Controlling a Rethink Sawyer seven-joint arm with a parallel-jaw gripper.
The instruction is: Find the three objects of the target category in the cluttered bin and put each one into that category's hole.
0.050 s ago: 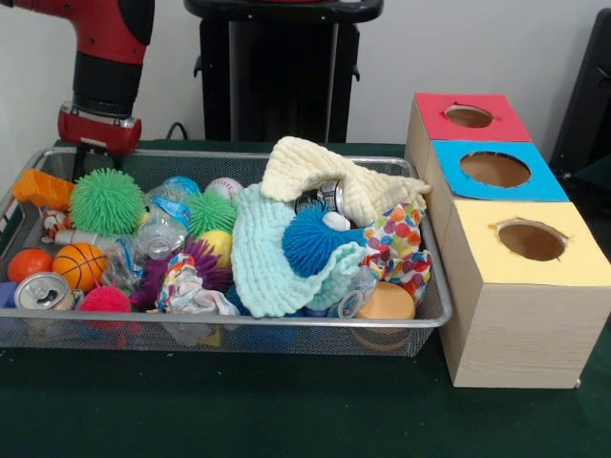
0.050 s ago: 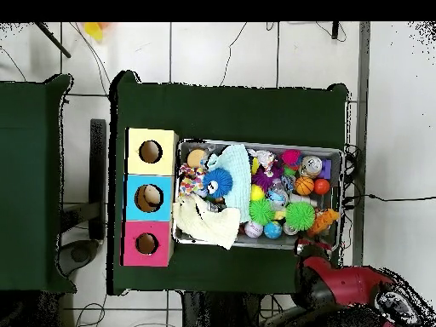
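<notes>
The end effector reaches down just inside the far rim of the wire-mesh bin, at the end farthest from the boxes; its tips are hidden behind the large green spiky ball, so I cannot tell how far open it is, and nothing shows in its hold.

Which category is wanted is not given. The likeliest candidates, by my reading, are the spiky rubber balls: a blue one on top of the mint knitted cloth near the middle, a green one just below the arm, and a smaller green one between them. They should be light, soft and springy; the spines will give, so a grip around the middle from above looks best. A cream cloth is draped over the far rim. A drink can and a small basketball lie at the arm's end of the bin.

Beside the bin on the table stand three boxes with round holes: red, blue and yellow.
</notes>
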